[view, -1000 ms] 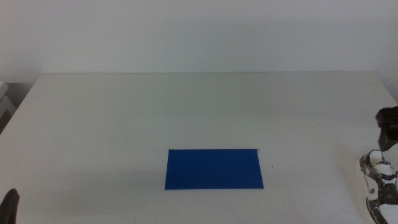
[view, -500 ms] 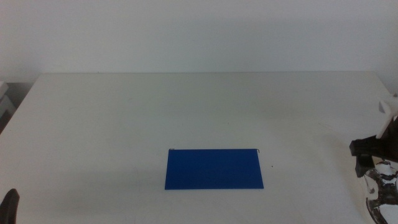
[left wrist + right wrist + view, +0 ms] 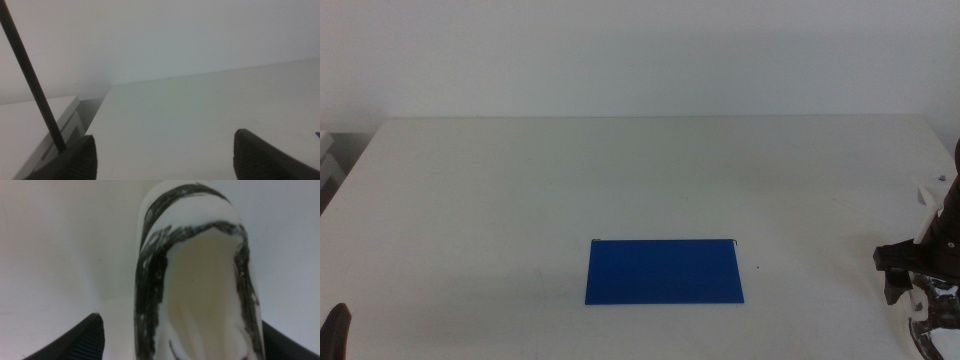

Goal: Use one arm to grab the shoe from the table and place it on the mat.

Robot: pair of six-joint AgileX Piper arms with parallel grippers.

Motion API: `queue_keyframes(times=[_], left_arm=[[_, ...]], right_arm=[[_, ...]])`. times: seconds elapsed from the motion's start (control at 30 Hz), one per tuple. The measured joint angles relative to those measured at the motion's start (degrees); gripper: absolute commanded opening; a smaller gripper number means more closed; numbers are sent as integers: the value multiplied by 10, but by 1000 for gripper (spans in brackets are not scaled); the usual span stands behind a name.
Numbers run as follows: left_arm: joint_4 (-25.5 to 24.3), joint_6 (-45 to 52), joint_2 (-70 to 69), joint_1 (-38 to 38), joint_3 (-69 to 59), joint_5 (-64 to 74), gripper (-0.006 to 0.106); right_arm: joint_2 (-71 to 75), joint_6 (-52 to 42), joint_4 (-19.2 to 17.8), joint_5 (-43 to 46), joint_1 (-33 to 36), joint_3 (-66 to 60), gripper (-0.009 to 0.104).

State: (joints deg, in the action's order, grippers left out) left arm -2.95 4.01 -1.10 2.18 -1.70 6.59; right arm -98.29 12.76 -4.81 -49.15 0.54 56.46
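We judge that the task is at its early part: nothing is on the mat [image 3: 664, 271] yet, and the shoe [image 3: 933, 317] is not lifted as far as we can see. The mat lies flat and bare on the desk [image 3: 520, 200], near the front middle. The shoe is at the right front corner of the desk, well apart from the mat, and only a part of it shows at the edge of the middle view.

The right claw [image 3: 920, 277] is just above the shoe. In the right wrist view the shoe [image 3: 200, 280] fills the space between the two jaws, with its opening toward the camera. The jaws stand apart, one on each side of it, and we do not see them touching the shoe. So the grasp is prepared but not closed, in our opinion.

The left claw [image 3: 334, 330] waits at the left front corner of the desk, with its jaws wide apart and nothing between them.

What is left: to close on the shoe, to lift it, to carry it to the left to the mat, and to put it down there.
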Motion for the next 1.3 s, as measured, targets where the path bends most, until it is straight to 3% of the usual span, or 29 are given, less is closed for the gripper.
queue_keyframes(times=[0.1,0.27,0.43,0.7,1.07,1.3], left_arm=[[0,0,0,0,0,0,94],[0,0,0,0,0,0,94],[0,0,0,0,0,0,94],[0,0,0,0,0,0,94],[0,0,0,0,0,0,94],[0,0,0,0,0,0,94]], right_arm=[[0,2,0,0,0,-1,45],[1,6,-1,-2,0,-1,-4],[16,48,-4,-20,11,3,-4],[24,109,-22,-120,55,83,-4],[-5,214,-36,-201,174,230,-4],[-90,263,-27,-206,268,358,-4]])
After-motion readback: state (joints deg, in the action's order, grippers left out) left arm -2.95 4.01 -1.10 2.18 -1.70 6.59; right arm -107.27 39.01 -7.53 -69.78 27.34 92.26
